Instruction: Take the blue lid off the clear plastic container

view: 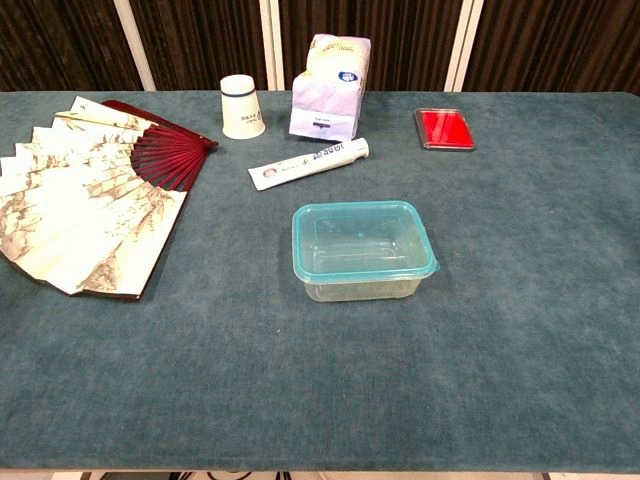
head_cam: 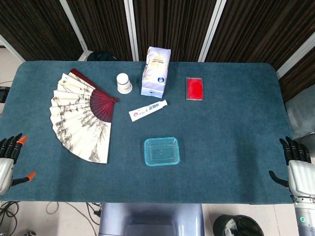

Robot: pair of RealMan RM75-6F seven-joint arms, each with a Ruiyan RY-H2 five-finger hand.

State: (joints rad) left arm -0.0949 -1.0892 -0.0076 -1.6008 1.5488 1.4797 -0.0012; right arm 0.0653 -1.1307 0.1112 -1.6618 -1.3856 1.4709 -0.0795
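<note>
A clear plastic container (view: 360, 285) stands near the middle of the teal table, toward the front, with its light blue lid (head_cam: 161, 151) (view: 361, 240) seated on top. My left hand (head_cam: 8, 160) hangs off the table's left front corner, fingers spread, holding nothing. Off the right front corner, my right hand (head_cam: 297, 169) is likewise open and empty. Both hands are far from the container and appear only in the head view.
An open paper fan (head_cam: 81, 115) (view: 85, 205) covers the left side. At the back stand a white cup (head_cam: 124, 83) (view: 242, 106), a white-blue bag (head_cam: 156, 72) (view: 331, 87), a toothpaste tube (head_cam: 147, 110) (view: 308, 163) and a red flat box (head_cam: 194, 88) (view: 444, 129).
</note>
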